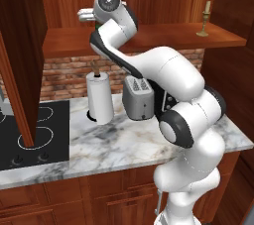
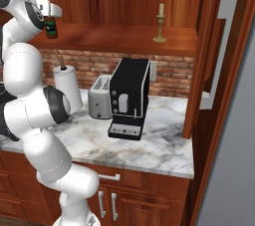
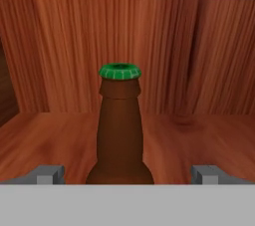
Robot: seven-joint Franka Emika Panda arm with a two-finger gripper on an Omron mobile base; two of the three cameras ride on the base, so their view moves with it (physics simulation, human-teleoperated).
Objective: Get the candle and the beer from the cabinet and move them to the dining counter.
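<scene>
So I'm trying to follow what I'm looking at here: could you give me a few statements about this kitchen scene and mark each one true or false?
1. The pincer is open, its tips either side of the beer. True.
2. The beer lies on its side. False: it stands upright on the cabinet shelf.
3. The candle stands on the same shelf, off to the right of the beer. True.
4. The candle is already on the marble counter. False: it is on the cabinet shelf.
5. A toaster sits between a paper towel roll and a black coffee machine. True.
</scene>
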